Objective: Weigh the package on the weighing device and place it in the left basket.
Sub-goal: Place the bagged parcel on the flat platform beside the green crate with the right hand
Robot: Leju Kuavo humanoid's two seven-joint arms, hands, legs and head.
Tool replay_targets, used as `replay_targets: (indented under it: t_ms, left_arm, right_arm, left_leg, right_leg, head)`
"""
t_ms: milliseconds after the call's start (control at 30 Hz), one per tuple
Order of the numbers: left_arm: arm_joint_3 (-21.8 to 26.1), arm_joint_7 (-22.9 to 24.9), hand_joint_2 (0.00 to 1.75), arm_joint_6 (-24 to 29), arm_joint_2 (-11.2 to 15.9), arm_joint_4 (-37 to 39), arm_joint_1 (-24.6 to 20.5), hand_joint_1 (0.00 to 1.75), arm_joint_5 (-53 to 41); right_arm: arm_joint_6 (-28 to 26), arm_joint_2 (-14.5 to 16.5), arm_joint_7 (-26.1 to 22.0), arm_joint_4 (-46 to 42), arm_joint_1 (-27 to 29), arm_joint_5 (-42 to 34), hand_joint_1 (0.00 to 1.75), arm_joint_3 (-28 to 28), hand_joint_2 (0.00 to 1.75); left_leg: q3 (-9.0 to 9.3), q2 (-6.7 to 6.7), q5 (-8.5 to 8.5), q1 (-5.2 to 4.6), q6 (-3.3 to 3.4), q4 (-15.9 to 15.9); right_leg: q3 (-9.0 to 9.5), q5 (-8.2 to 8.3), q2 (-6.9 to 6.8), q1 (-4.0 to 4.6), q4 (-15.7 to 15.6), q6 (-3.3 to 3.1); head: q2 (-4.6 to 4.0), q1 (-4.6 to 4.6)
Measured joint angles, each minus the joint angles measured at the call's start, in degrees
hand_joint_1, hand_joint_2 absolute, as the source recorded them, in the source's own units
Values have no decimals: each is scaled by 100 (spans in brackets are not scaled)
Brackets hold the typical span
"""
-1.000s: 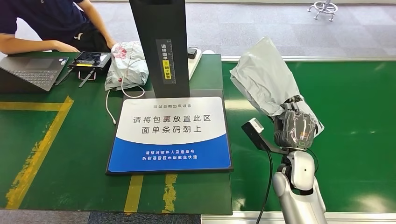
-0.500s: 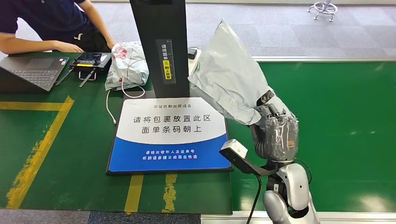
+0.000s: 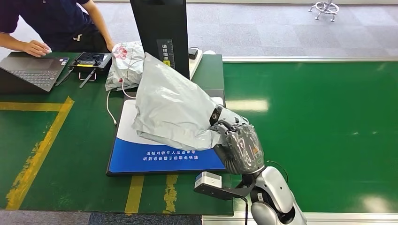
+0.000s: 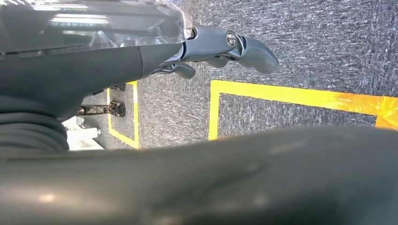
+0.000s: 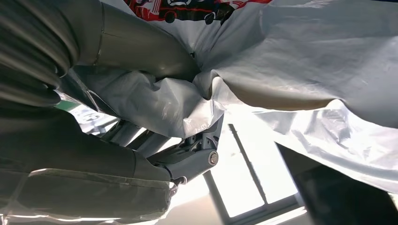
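Now the right hand [image 3: 239,145] is clamped on one end of the grey package [image 3: 171,110], fingers [image 5: 197,150] bunching the plastic film, as the right wrist view shows up close. The package hangs tilted over the weighing device [image 3: 141,159], its lower edge touching or just above the white-and-blue platform; I cannot tell which. Behind it rises the device's black column [image 3: 159,28]. So we're at the weighing step, with the bag arriving over the plate but not yet released. Next move, by my reading: lower it flat onto the platform, loosen the grip, and pull the hand clear so nothing but the bag loads the scale. The floppy film could drape off the near edge, so centring matters.

The left hand [image 4: 225,44] hangs low over the carpeted floor, fingers curled but apart, holding nothing. Farther out on the counter [image 3: 70,154] sit another patterned parcel [image 3: 124,63], a laptop [image 3: 33,70] and a person's hand [image 3: 35,47].
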Motion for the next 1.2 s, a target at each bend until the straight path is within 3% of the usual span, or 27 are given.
replay_targets:
  t_ms: [567, 1200]
  left_arm:
    - [3, -2, 0, -37, -10, 0, -19, 0, -111]
    - [3, -2, 0, -82, -36, 0, -38, 0, -293]
  right_arm:
    - [97, 143, 84, 894, -769, 27, 175, 934, 175]
    - [-194, 957, 28, 2653, -1987, -423, 175, 1151, 175]
  left_leg:
    - [0, 0, 1, 0, 0, 1]
    - [-1, 0, 6, 1, -2, 1]
  right_leg:
    - [2, 1, -1, 0, 0, 0]
    - [1, 3, 0, 1, 3, -2]
  head:
    - [0, 0]
    - [0, 0]
